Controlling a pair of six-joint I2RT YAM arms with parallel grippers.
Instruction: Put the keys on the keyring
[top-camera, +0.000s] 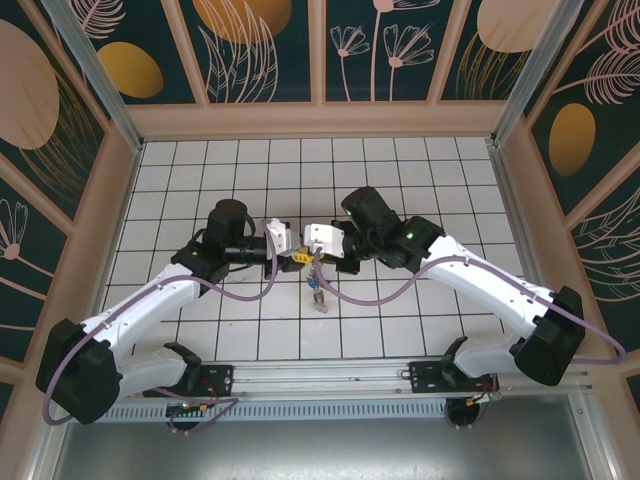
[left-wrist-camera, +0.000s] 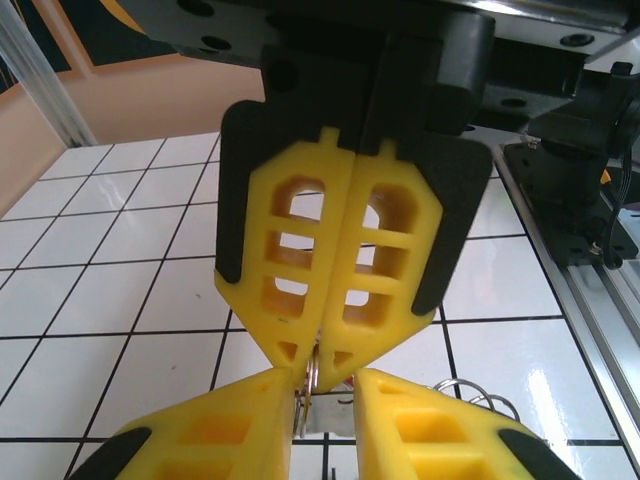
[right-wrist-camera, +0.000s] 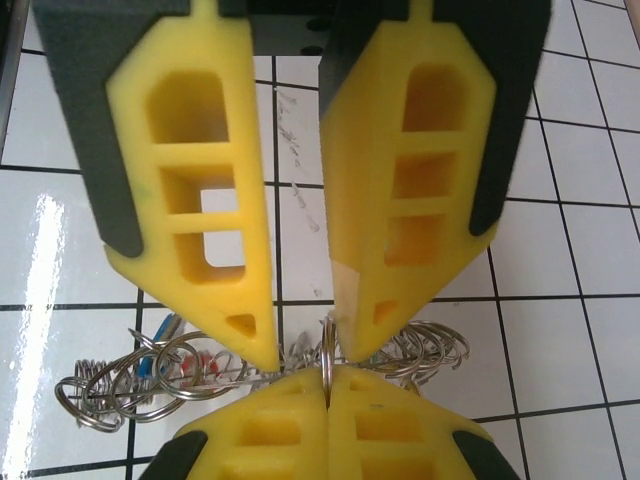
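The keyring (right-wrist-camera: 328, 350) is a thin silvery ring seen edge-on, upright between the two grippers. My right gripper (right-wrist-camera: 328, 385) is shut on its lower part; the same grip shows in the left wrist view (left-wrist-camera: 318, 365). My left gripper (left-wrist-camera: 325, 388) faces it tip to tip with its jaws a little apart, straddling the ring, which lies against one pad. I see nothing clearly pinched between those pads. A string of linked silvery rings (right-wrist-camera: 430, 345) trails from the ring. Keys with blue (right-wrist-camera: 165, 335) and red (right-wrist-camera: 203, 362) heads hang among them. From above, the keys (top-camera: 317, 290) dangle below the meeting fingertips (top-camera: 302, 258).
The floor is white tile with dark grid lines (top-camera: 400, 180), walled by patterned panels (top-camera: 90, 200). An aluminium rail (top-camera: 330, 375) runs along the near edge by the arm bases. Purple cables (top-camera: 240, 290) loop beside each arm.
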